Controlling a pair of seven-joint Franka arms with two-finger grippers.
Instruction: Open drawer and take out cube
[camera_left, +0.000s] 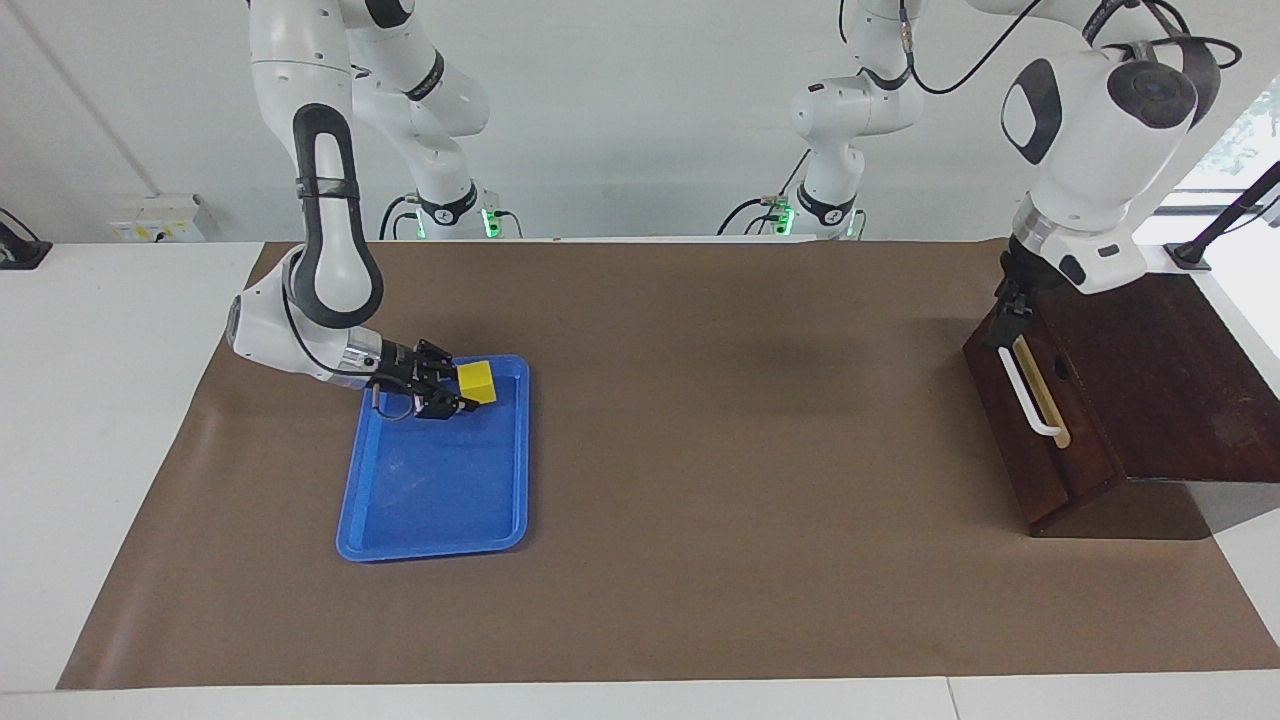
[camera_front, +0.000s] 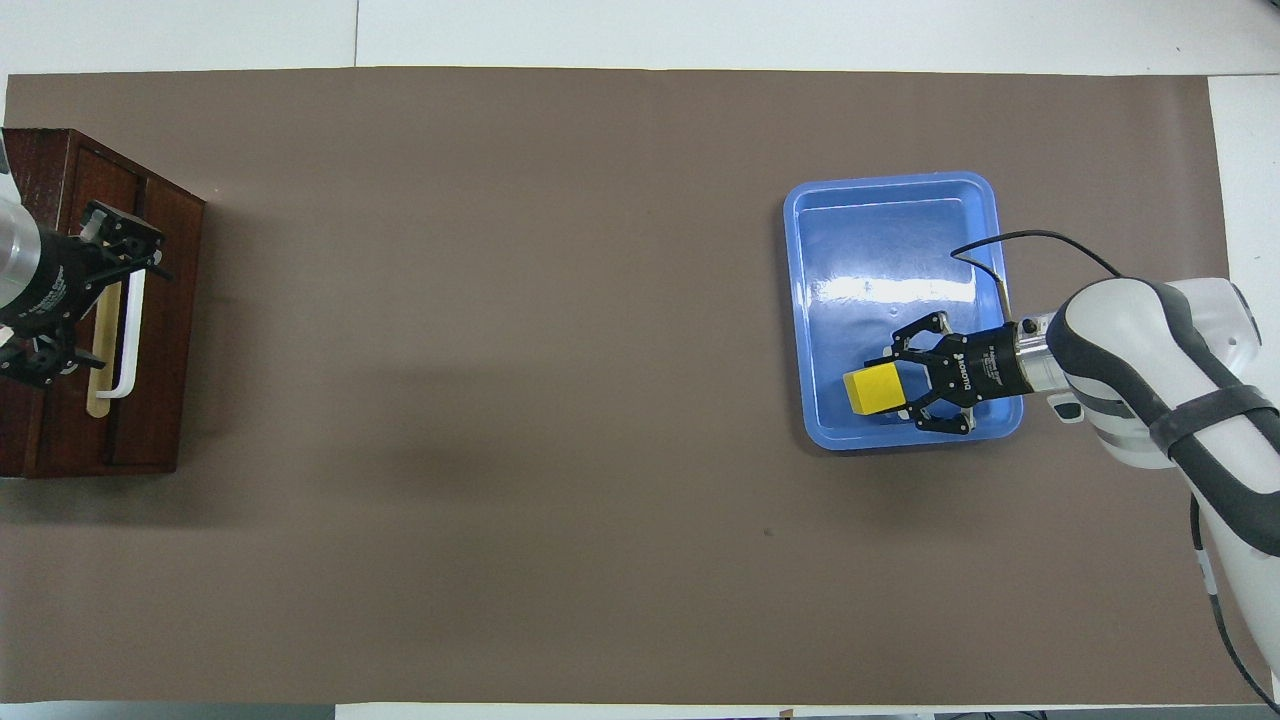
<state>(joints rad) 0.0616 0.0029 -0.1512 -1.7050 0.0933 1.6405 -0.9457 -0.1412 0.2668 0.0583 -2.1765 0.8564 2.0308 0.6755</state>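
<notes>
Right gripper (camera_left: 462, 392) clamped on the yellow cube (camera_left: 477, 382), low over the blue tray (camera_left: 430, 520) at its robot-side end. Left gripper (camera_left: 1008, 312) above the drawer (camera_left: 1030, 440) (pushed in) by the white handle (camera_left: 1028, 395); fingers fully open.

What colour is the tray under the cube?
Bright blue: the tray under the yellow cube shows best in the overhead view.

Glossy blue plastic tray (camera_left: 432, 520) – dark polished wooden box (camera_left: 1170, 400) – matt brown paper-like table cover (camera_left: 740, 420)
</notes>
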